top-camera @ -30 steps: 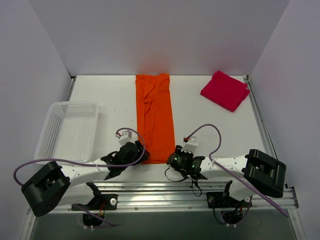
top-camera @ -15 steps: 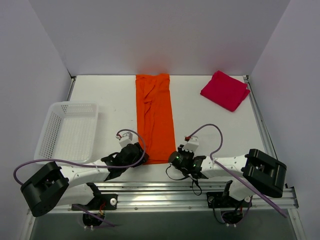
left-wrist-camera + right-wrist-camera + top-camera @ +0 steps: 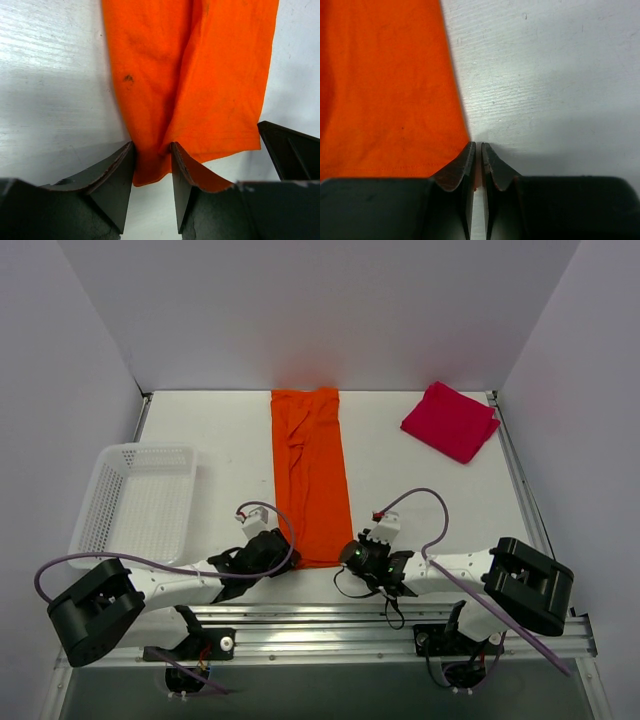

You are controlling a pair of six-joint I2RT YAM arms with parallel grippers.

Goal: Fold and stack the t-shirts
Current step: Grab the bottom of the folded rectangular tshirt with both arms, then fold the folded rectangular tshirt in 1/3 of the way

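A: Jaws on the left gripper (image 3: 152, 152), how do they stand?

B: Pressed in from both sides on the near left corner of the orange t-shirt (image 3: 310, 475). The cloth bunches into a fold between them.

A: And the right gripper (image 3: 476, 150)?

B: Closed to a thin slit. The shirt's near right corner meets the tip of the finger on the left in the wrist view. Whether any cloth is caught in the slit I can't tell.

A: How does the shirt lie?

B: Flat on the table (image 3: 420, 500), a long strip running away from the arms. The red t-shirt (image 3: 450, 420) sits folded at the far right, well apart. The basket (image 3: 150, 447) stands at the left.
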